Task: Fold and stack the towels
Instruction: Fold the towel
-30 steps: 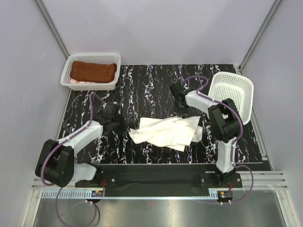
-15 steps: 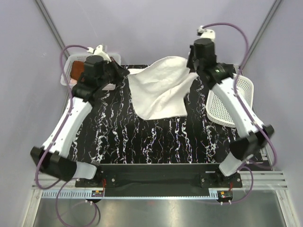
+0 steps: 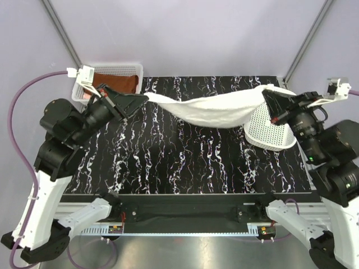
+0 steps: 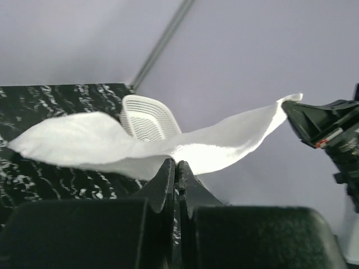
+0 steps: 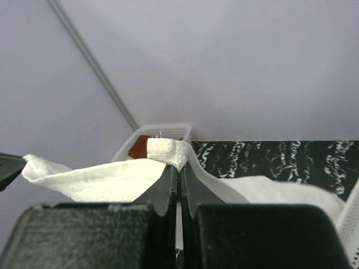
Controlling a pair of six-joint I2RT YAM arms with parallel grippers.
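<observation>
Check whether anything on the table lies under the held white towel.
Nothing visible lies under the middle of the white towel; the table is bare there. Only the empty basket sits by its right end.

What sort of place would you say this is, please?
Likely a robotics lab test cell: panel walls with metal corner struts, a black marbled table, where the left arm and right arm stretch a white towel.

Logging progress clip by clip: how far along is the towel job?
Done: brown towel lies in the far-left basket. In hand: white towel, unfolded, stretched in the air between left hand and right hand, both shut on it. Left: fold it, stack it.
</observation>
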